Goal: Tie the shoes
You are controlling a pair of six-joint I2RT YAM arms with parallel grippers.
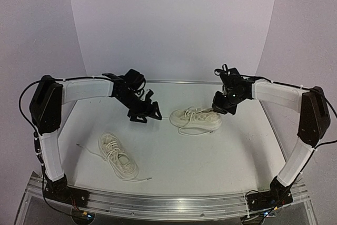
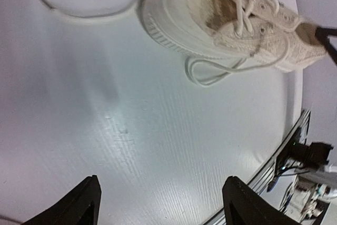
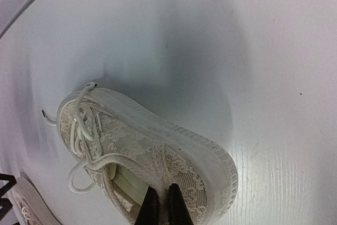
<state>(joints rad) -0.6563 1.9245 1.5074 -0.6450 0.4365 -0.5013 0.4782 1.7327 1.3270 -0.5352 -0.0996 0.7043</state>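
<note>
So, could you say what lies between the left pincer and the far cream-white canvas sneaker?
Bare white tabletop and a loose white lace, seen in left wrist view.

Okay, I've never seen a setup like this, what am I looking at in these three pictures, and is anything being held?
Two robot arms are bolted to a white table. The wide picture looks down from above and behind them; the other two come from cameras on each wrist. Two cream sneakers lie there with loose laces: the near shoe and the far shoe. The left hand hangs open above the table, holding nothing. The right hand is closed and seems to pinch the far shoe's fabric edge.
</note>
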